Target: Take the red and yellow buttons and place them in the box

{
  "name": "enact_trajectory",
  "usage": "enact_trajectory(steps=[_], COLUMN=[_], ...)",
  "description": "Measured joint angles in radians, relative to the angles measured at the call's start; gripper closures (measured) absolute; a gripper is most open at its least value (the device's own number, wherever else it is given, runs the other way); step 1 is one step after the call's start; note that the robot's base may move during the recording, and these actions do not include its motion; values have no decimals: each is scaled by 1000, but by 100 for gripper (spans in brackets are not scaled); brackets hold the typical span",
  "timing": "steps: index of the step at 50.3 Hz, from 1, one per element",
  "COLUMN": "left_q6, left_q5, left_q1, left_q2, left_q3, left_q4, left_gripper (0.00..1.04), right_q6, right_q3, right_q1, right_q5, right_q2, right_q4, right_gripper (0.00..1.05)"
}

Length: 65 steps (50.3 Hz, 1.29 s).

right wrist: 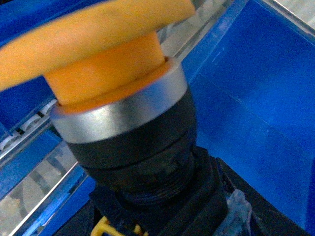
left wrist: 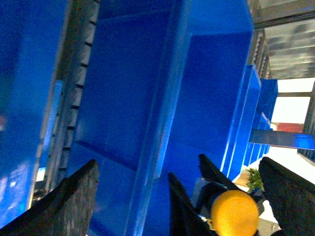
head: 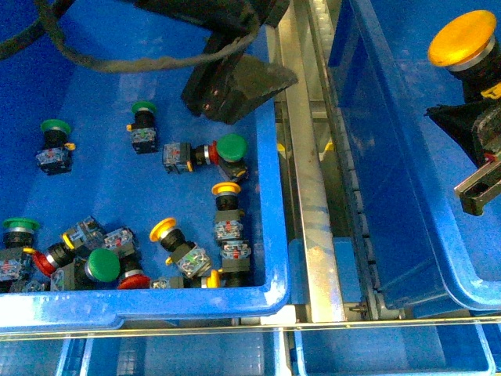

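My right gripper [head: 479, 98] is shut on a yellow button [head: 462, 37], cap up, over the box [head: 438, 196] at the right. In the right wrist view that yellow button [right wrist: 108, 64] fills the frame, its black body clamped in the right gripper [right wrist: 162, 211]. The left gripper [head: 235, 94] hangs open and empty over the far right corner of the left bin [head: 270, 235]. From the left wrist, the left gripper [left wrist: 182, 206] looks across at the held yellow button [left wrist: 235, 214] and the box wall [left wrist: 147, 98]. Loose in the left bin lie yellow buttons [head: 163, 229] [head: 225, 189] and a red button [head: 133, 280].
Several green-capped switches [head: 232, 147] [head: 55, 127] lie mixed among the buttons in the left bin. A metal rail [head: 313, 196] runs between the two bins. Smaller blue trays [head: 376, 356] sit along the near edge.
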<state>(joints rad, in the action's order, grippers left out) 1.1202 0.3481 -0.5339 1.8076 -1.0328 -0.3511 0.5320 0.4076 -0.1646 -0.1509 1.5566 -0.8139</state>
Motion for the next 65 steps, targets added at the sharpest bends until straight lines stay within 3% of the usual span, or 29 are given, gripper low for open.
enact_trajectory(steps=[26, 40, 55, 60, 62, 65], left_q6=[-196, -435, -618, -649, -715, -859], left_q5=[-44, -5, 58, 77, -45, -276], left_q1=[72, 205, 360, 448, 444, 457], left_q2=[-235, -509, -731, -814, -836, -894], left_q3=[221, 470, 590, 615, 660, 792], left_q4=[92, 165, 301, 369, 252, -68], left_gripper=[8, 8, 8, 8, 13, 25], right_q6=[1, -2, -23, -23, -21, -24], right_q3=[-3, 0, 18, 20, 20, 20], right_q1=[54, 111, 176, 194, 200, 212], right_q5=[-14, -47, -73, -90, -94, -102], right_q2=[-31, -79, -160, -212, -234, -263], right_q4=[37, 90, 188, 248, 272, 299], right_gripper=[64, 64, 64, 64, 64, 64])
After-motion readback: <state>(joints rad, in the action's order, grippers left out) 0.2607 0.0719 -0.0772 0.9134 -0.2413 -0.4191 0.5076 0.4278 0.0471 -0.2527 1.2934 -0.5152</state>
